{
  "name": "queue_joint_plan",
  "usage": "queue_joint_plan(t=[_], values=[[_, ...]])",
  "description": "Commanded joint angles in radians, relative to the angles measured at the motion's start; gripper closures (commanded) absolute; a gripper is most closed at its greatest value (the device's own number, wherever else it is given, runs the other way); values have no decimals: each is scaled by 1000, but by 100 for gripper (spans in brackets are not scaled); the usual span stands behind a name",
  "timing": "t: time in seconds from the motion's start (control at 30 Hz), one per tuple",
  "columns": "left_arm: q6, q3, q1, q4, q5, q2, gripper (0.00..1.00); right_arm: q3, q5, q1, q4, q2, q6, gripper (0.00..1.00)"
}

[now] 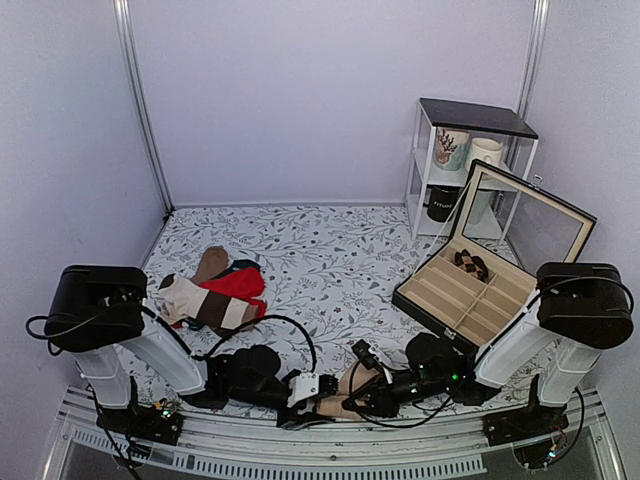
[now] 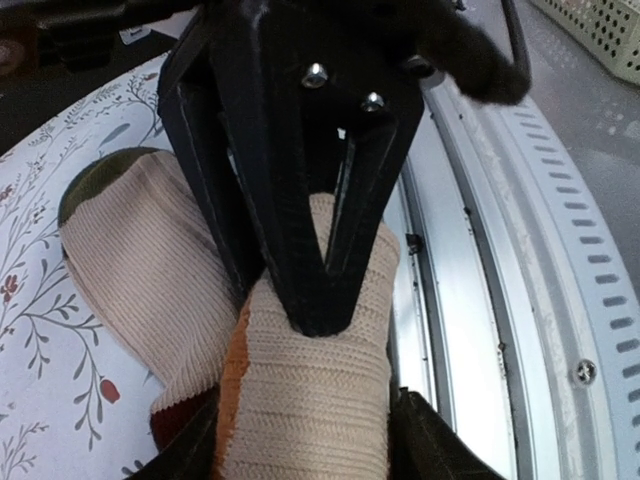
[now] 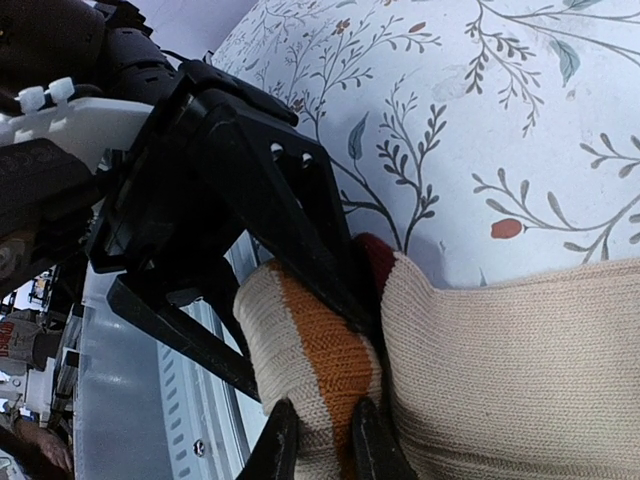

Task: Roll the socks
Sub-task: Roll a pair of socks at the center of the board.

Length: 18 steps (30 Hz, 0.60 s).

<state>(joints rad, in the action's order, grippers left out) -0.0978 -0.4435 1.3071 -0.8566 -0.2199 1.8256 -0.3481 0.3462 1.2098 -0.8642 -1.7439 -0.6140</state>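
Note:
The socks (image 1: 347,383) lie at the table's near edge, between both arms. One end is wound into a beige roll with an orange stripe (image 2: 300,400), while the flat tan part (image 3: 520,370) stretches away over the floral cloth. My left gripper (image 2: 310,425) straddles the roll, a finger (image 2: 435,445) pressed against each side. My right gripper (image 3: 318,425) is shut, pinching a fold of the roll (image 3: 300,330) from the opposite side. In the top view the left gripper (image 1: 322,392) and right gripper (image 1: 352,400) meet tip to tip. A maroon patch (image 3: 378,262) peeks out behind the roll.
A heap of other socks (image 1: 215,295), one bright red (image 1: 240,283), lies at mid-left. An open black watch box (image 1: 480,290) stands on the right, a white shelf with mugs (image 1: 465,165) behind it. The metal front rail (image 2: 520,300) runs right beside the roll.

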Motion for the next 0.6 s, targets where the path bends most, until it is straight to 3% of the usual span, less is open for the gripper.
queue_joint_plan(t=[0.0,0.37,0.57], values=[[17,21,15,-4,-10,-27,46,51,-3,8,335,-85,-2,87],[-9,-14,15,16,-5,-44,41,49,-3,7,334,-94,-4,87],[21,-32,12,13,-19,29,55,52,0,5,332,-97,-3,87]])
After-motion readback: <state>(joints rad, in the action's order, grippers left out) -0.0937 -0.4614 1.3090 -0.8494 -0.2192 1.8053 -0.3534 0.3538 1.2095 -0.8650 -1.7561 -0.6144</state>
